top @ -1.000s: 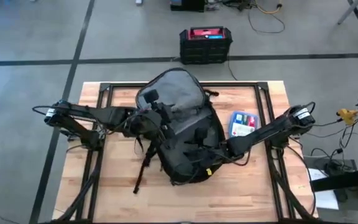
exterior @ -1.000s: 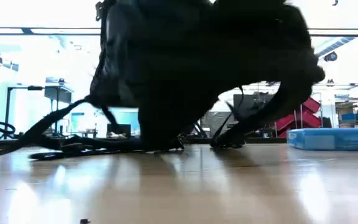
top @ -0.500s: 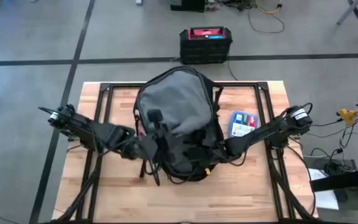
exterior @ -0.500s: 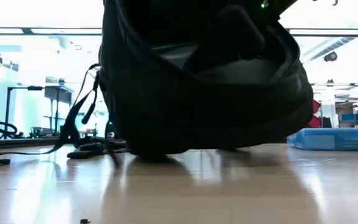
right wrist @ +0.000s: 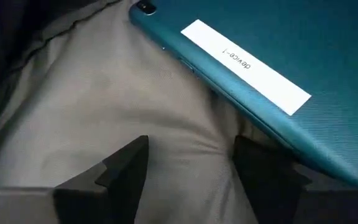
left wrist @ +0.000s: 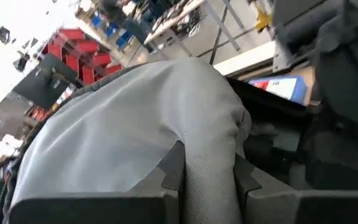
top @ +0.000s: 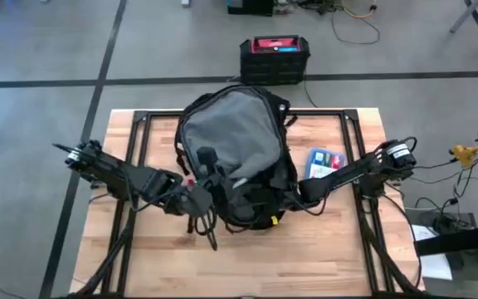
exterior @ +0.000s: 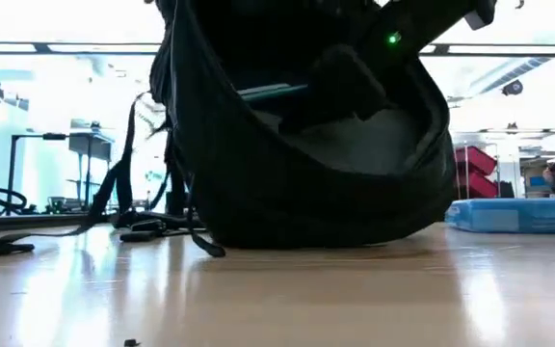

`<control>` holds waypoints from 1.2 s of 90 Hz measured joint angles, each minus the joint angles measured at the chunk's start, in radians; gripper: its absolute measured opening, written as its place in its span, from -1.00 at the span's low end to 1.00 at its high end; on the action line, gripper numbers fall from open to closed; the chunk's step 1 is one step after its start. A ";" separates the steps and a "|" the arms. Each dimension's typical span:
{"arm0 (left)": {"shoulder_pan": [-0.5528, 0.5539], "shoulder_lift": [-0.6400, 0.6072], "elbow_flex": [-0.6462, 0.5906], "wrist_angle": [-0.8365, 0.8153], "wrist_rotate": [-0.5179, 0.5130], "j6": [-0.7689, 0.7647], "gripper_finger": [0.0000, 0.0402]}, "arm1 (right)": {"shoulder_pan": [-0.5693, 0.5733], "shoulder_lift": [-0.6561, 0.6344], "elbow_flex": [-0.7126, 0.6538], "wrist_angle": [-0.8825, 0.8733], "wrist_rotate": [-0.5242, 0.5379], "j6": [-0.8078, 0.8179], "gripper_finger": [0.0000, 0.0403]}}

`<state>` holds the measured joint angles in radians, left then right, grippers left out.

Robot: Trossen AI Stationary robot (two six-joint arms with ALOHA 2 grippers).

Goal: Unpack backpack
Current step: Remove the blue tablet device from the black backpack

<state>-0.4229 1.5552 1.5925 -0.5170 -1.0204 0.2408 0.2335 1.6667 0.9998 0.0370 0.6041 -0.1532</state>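
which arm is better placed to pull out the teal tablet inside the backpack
Right. Its claw is open inside the backpack, facing the teal tablet. The left claw is shut on the grey flap, holding the bag open.

The wooden table (top: 139, 249) carries the backpack (top: 231, 137) and a blue packet (top: 324, 164).

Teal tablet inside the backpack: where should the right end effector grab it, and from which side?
Judging by the right wrist view, grip the teal tablet across its long exposed edge facing the right end effector, near the camera corner. It lies flat against the backpack lining, so come straight in through the opening, one finger under that edge. The left end effector holds the flap up.
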 joint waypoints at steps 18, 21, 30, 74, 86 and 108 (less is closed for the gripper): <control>0.061 0.025 -0.003 -0.111 -0.018 -0.123 -0.81 | 0.002 0.002 -0.001 -0.045 -0.002 -0.061 0.11; 0.069 0.029 -0.003 -0.133 -0.014 -0.147 -0.81 | 0.003 0.002 -0.001 -0.050 -0.003 -0.089 0.10; 0.104 0.044 -0.003 -0.210 -0.011 -0.233 -0.81 | 0.007 0.002 -0.001 -0.056 0.005 -0.177 0.09; 0.182 0.067 -0.008 -0.277 0.018 -0.281 -0.81 | 0.047 0.018 0.009 -0.146 0.129 -0.414 0.18; 0.182 0.068 -0.008 -0.221 0.027 -0.220 -0.81 | 0.039 0.053 0.009 -0.056 0.130 -0.546 0.15; 0.181 0.051 0.015 -0.094 0.160 -0.082 -0.81 | 0.041 0.070 0.010 0.075 0.190 -0.698 0.08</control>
<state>-0.2420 1.6058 1.6077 -0.6114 -0.8606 0.1583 0.2740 1.7368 1.0095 0.1120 0.7943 -0.8514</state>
